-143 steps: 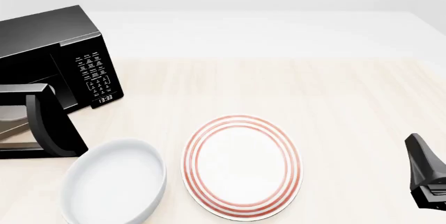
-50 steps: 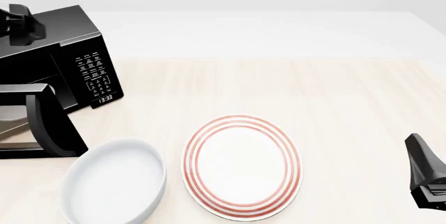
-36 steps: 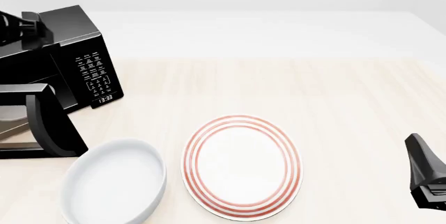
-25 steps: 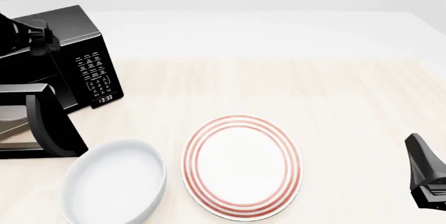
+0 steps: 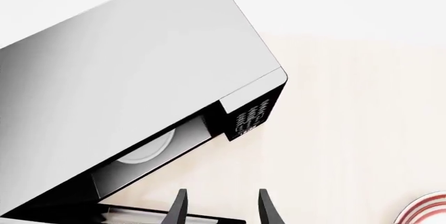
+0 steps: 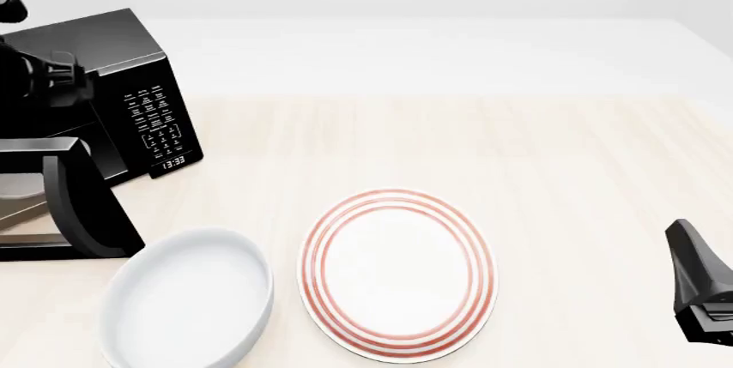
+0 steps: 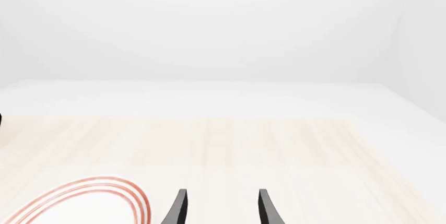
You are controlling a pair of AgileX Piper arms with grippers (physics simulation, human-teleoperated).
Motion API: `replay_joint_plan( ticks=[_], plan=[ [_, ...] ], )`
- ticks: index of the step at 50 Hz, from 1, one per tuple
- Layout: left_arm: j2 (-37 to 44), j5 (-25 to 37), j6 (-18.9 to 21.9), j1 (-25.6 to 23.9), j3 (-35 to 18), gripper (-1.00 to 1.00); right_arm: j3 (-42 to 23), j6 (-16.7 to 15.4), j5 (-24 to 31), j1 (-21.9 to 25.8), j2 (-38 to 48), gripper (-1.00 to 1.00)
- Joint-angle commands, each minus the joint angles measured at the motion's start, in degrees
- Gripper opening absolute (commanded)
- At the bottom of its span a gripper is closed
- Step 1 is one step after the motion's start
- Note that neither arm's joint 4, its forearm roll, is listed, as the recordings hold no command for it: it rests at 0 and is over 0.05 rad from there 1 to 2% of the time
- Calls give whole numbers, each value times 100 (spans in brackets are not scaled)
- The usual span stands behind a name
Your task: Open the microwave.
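Observation:
The microwave [image 6: 103, 85] is a glossy black box at the table's far left. Its keypad panel [image 6: 157, 123] and clock face me. Its windowed door [image 6: 75, 205] stands swung open toward the front. In the left wrist view I look down on the microwave's shiny top [image 5: 132, 72], the keypad [image 5: 252, 117] and the pale turntable [image 5: 148, 150] inside the open cavity. My left gripper [image 5: 221, 208] is open and empty above the microwave; its arm [image 6: 46, 76] shows over the oven. My right gripper [image 7: 221, 208] is open and empty at the front right [image 6: 699, 286].
A white plate with red rings [image 6: 397, 274] lies at the front centre and also shows in the right wrist view [image 7: 83, 203]. A white bowl [image 6: 189, 299] sits left of it, just in front of the open door.
The left arm has come into the front view over the microwave's top and moved down and slightly right. The door stays open and the right arm has not moved.

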Motion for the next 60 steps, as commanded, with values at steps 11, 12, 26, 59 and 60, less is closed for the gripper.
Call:
replay_joint_plan(
  ticks=[11, 12, 26, 59, 60],
  plan=[
    [227, -331, 116, 354, 304, 100, 0, 0, 0, 0, 0, 100],
    [234, -346, 102, 347, 323, 100, 0, 0, 0, 1, 0, 100],
    [251, -441, 111, 464, 449, 100, 0, -1, -1, 1, -1, 100],
    [238, -671, 74, 523, 899, 100, -2, -1, 12, -38, -10, 100],
    [233, -656, 72, 517, 888, 100, -2, -1, 11, -38, -10, 100]
  ],
)
